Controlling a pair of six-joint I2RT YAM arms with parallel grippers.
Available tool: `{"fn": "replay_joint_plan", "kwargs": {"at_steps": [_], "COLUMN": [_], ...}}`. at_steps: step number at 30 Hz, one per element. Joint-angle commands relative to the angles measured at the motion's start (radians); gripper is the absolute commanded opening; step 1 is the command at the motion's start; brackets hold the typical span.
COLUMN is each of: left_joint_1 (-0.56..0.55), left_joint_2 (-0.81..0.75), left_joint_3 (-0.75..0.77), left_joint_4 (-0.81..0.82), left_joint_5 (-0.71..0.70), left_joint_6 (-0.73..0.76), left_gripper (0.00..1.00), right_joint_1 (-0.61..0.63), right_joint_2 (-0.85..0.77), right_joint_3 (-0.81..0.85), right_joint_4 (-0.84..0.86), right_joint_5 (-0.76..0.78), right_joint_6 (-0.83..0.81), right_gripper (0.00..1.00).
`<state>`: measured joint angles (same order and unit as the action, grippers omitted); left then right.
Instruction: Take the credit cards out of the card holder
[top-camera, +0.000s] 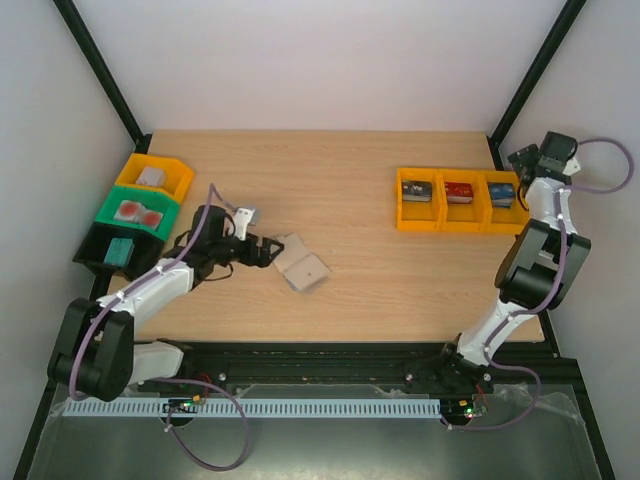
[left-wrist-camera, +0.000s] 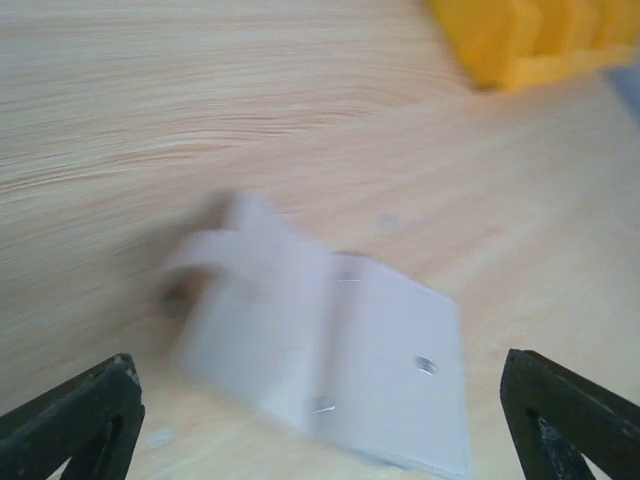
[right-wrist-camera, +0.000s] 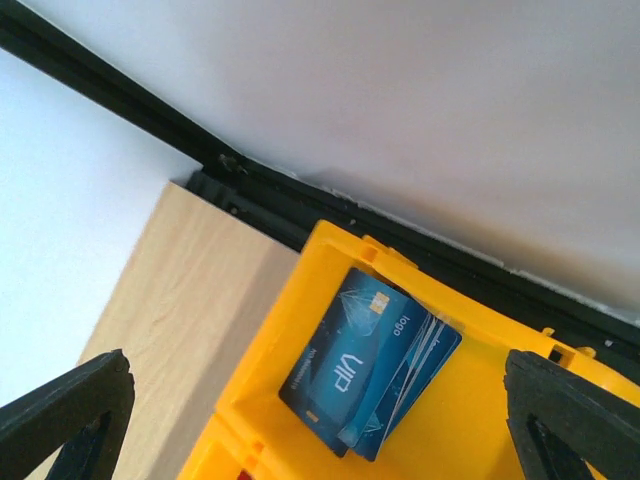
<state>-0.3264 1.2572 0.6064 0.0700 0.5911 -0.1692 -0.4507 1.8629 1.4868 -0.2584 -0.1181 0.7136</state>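
Observation:
The card holder (top-camera: 302, 265) lies half unfolded on the wooden table, pale grey outside up, left of centre. My left gripper (top-camera: 270, 250) is just left of it, open. In the left wrist view the card holder (left-wrist-camera: 340, 350) is blurred and sits on the table between my left gripper's (left-wrist-camera: 320, 425) spread fingers, apart from both. My right gripper (top-camera: 527, 172) hovers open over the rightmost yellow bin (top-camera: 503, 212). In the right wrist view, blue credit cards (right-wrist-camera: 370, 365) lie stacked in that bin (right-wrist-camera: 500, 430), under my right gripper (right-wrist-camera: 318, 415). A red card (top-camera: 459, 192) lies in the middle bin.
A row of three yellow bins (top-camera: 440, 222) stands at the back right; the left one holds a dark card (top-camera: 416, 190). Yellow (top-camera: 180, 178), green (top-camera: 120, 222) and black (top-camera: 92, 255) bins are stacked at the left edge. Black frame posts (top-camera: 100, 70) flank the table's back corners.

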Motion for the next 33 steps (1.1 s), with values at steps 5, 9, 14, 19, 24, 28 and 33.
{"fn": "replay_joint_plan", "kwargs": {"at_steps": [5, 9, 14, 19, 24, 28, 33], "left_joint_1": [0.229, 0.236, 0.236, 0.236, 0.265, 0.293, 0.308], "left_joint_2": [-0.102, -0.254, -0.402, -0.349, -0.186, -0.155, -0.094], "left_joint_3": [-0.005, -0.019, -0.076, -0.167, -0.228, -0.379, -0.481], "left_joint_4": [-0.133, -0.081, 0.084, 0.325, 0.52, 0.793, 0.963], "left_joint_5": [-0.337, -0.37, -0.523, -0.943, -1.192, -1.14, -1.058], "left_joint_6": [-0.131, -0.134, -0.117, -0.133, -0.051, -0.006, 0.012], "left_gripper": [1.0, 0.99, 0.99, 1.0, 0.99, 0.99, 1.0], "right_joint_1": [0.082, 0.145, 0.183, 0.195, 0.204, 0.226, 0.227], "right_joint_2": [-0.222, -0.368, -0.571, -0.738, -0.859, -0.903, -0.905], "right_joint_3": [-0.003, -0.145, -0.409, -0.692, -0.955, -1.145, -1.314], "right_joint_4": [-0.055, 0.092, 0.359, 0.576, 0.783, 0.928, 1.065], "right_joint_5": [0.152, 0.168, 0.103, 0.058, 0.073, 0.118, 0.138], "right_joint_6": [-0.186, -0.296, -0.371, -0.41, -0.395, -0.436, -0.46], "right_gripper": [0.99, 0.99, 0.99, 0.99, 0.99, 0.99, 0.99]}}
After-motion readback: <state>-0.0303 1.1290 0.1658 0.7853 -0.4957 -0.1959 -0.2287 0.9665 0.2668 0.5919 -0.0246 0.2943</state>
